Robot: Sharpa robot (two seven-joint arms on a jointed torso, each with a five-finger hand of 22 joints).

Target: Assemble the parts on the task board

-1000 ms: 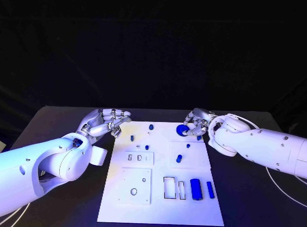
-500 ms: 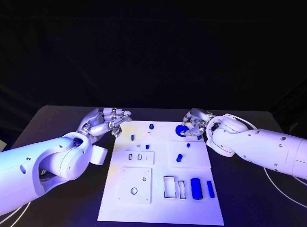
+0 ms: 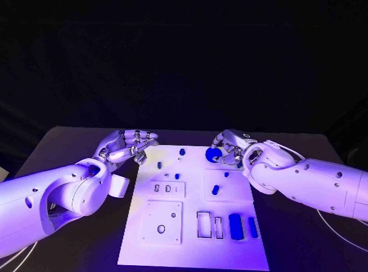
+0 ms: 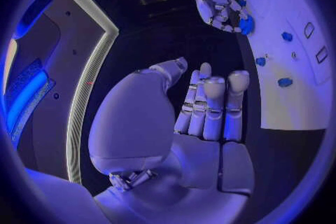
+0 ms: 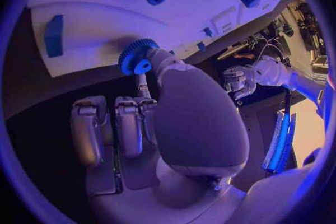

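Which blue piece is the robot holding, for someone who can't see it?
Find the white board, then its far edge by the right hand. There the hand pinches a round blue gear with a toothed rim; its neighbours are small smooth pegs.

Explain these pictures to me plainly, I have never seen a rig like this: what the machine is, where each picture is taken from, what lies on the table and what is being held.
This is a robot with two white arms, each ending in a silver hand. The square picture looks down from a camera on its head; the two round ones come from cameras behind each wrist. On the black table lies a white task board with cut-out slots and small blue parts, such as a long blue block at its near end. The right hand pinches a blue toothed wheel over the board's far end. The left hand holds nothing; it hovers by the board's far left corner, its fingers side by side and slightly bent.
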